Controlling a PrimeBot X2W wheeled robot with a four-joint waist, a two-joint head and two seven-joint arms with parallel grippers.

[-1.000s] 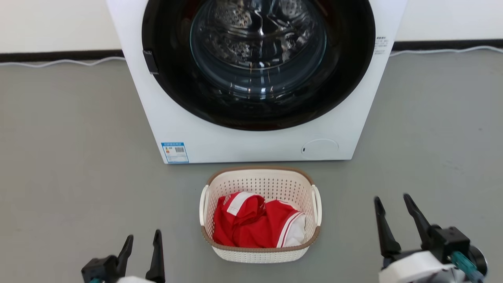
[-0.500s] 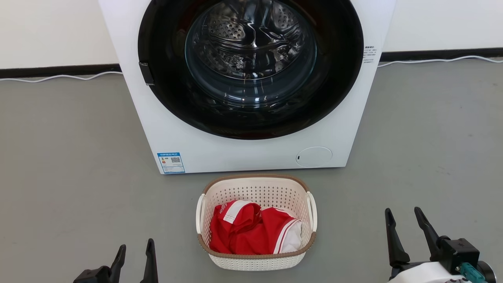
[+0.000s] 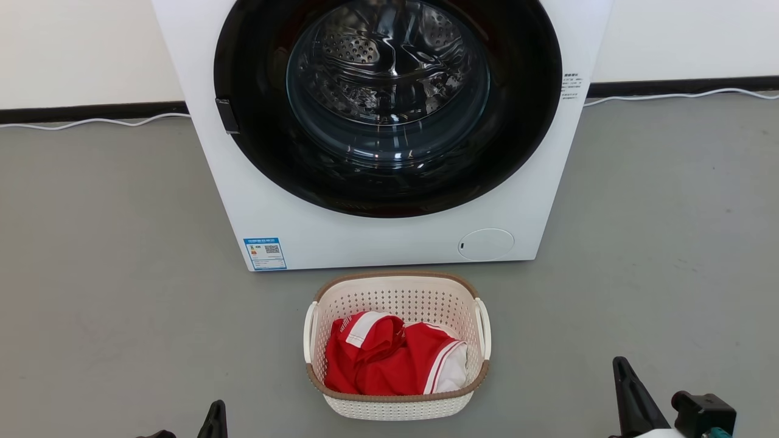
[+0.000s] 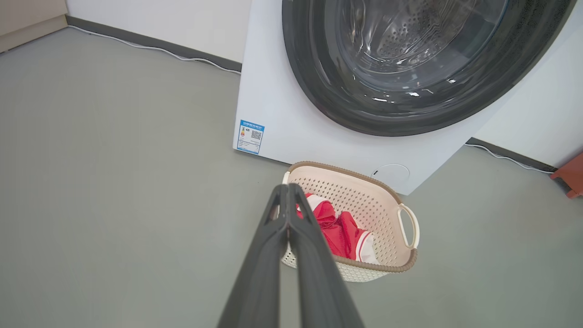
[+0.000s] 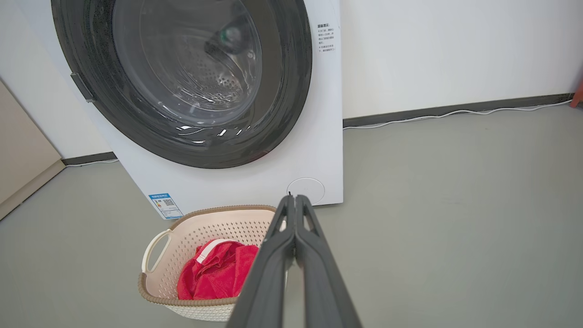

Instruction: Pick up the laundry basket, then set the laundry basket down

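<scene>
The laundry basket [image 3: 395, 297] stands on the grey floor right in front of the washing machine, cream-white and perforated, with a brown rim and two white side handles. A red and white garment [image 3: 383, 359] lies crumpled inside it. My left gripper [image 3: 216, 412] pokes up at the bottom edge, left of the basket and apart from it. The right gripper [image 3: 622, 368] is low on the right, also well clear. In the left wrist view my left gripper [image 4: 288, 187] is shut and empty, short of the basket [image 4: 364, 205]. The right gripper [image 5: 292, 197] is likewise shut beside the basket [image 5: 214, 228].
The white washing machine [image 3: 365, 243] with its dark round glass door closed stands just behind the basket. A white cable [image 3: 91, 121] runs along the dark baseboard. A red-brown object [image 4: 569, 175] sits far right by the wall. Bare grey floor lies on both sides.
Both grippers went from open to shut and sank lower in the head view. The camera tilted slightly between the earliest frame and the later one. The basket stayed put.
</scene>
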